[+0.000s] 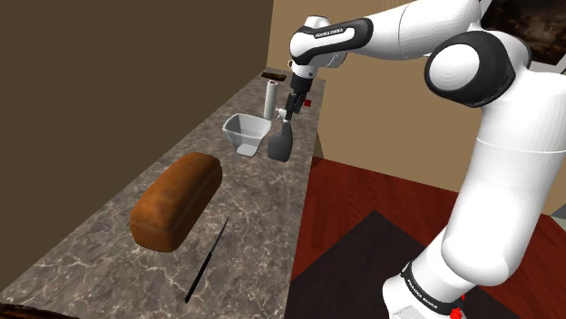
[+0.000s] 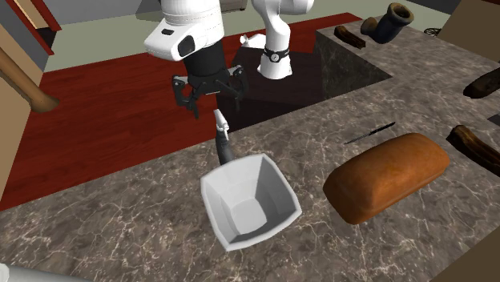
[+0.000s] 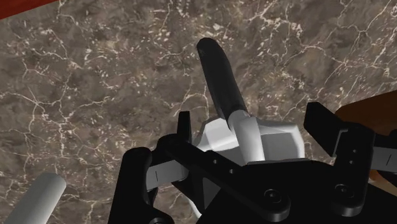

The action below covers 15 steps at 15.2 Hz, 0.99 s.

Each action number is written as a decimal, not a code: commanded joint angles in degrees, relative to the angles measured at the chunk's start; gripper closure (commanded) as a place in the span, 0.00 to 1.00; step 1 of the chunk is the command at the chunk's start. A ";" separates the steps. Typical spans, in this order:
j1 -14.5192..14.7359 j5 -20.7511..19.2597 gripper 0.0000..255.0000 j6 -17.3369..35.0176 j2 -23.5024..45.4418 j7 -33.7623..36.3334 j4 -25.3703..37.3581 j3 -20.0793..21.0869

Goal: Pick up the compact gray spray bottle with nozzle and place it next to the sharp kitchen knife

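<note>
Nearest me in the shoulder view, a thin black kitchen knife [image 1: 207, 258] is lying on the brown marbled stone bench [image 1: 258, 213], its length running roughly from seven to one o'clock. At its eleven o'clock a brown loaf of bread [image 1: 177, 199] is resting.

Farther along, a white open square tub [image 1: 245, 134] is sitting. At its three o'clock, close to the bench's edge, the compact spray bottle with dark gray body and white nozzle [image 1: 281, 145] is standing. Its long axis is running near vertical with a slight lean, and its nozzle end is pointing up.

The all-black end effector [image 2: 215, 102] is hovering right above it, with its fingers [image 3: 184, 130] spread apart either side of the nozzle and touching nothing. I judge it is lining up this way so the fingers can drop and close on the bottle's top. The knife is lying well apart, toward the bottle's seven o'clock, so a long carry is waiting.

Beyond, at the tub's one o'clock, a plain white upright cylinder [image 1: 270, 98] is standing.
</note>
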 commanded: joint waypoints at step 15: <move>0.05 0.13 1.00 1.84 0.48 -0.15 -1.35 0.07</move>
